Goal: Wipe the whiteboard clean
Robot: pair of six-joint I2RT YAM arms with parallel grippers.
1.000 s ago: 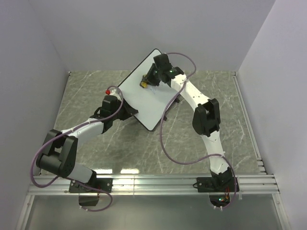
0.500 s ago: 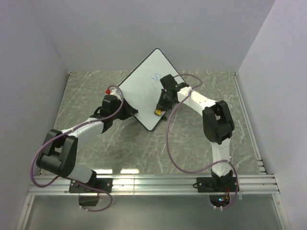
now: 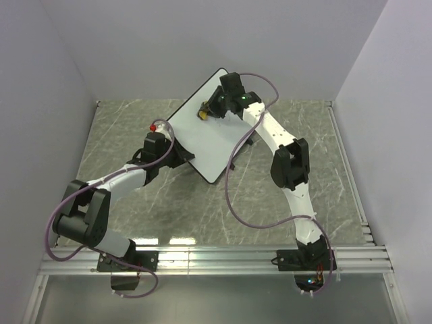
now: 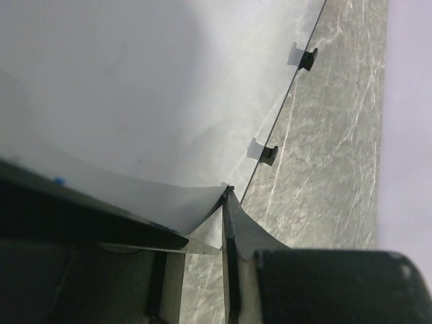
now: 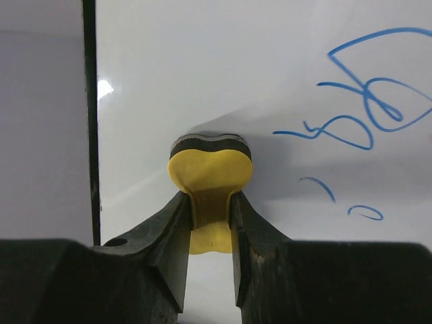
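The whiteboard (image 3: 202, 142) stands tilted above the table, white with a thin black frame (image 5: 88, 101). My left gripper (image 3: 177, 156) is shut on its lower left edge; in the left wrist view the board (image 4: 135, 88) fills the upper left and the left gripper (image 4: 206, 216) pinches its rim. My right gripper (image 3: 206, 111) is shut on a yellow bone-shaped eraser (image 5: 210, 172), whose dark pad presses on the board near its upper left edge. Blue scribbles (image 5: 368, 101) lie to the right of the eraser (image 3: 202, 115).
The grey marbled table top (image 3: 304, 135) lies under the board, with pale walls on three sides. Two small black feet (image 4: 268, 154) stick out from the board's rim. A metal rail (image 3: 216, 260) runs along the near edge by the arm bases.
The right gripper with the eraser swept down to the board's lower right edge, then back up to the upper left part. The left arm and the board stayed put.
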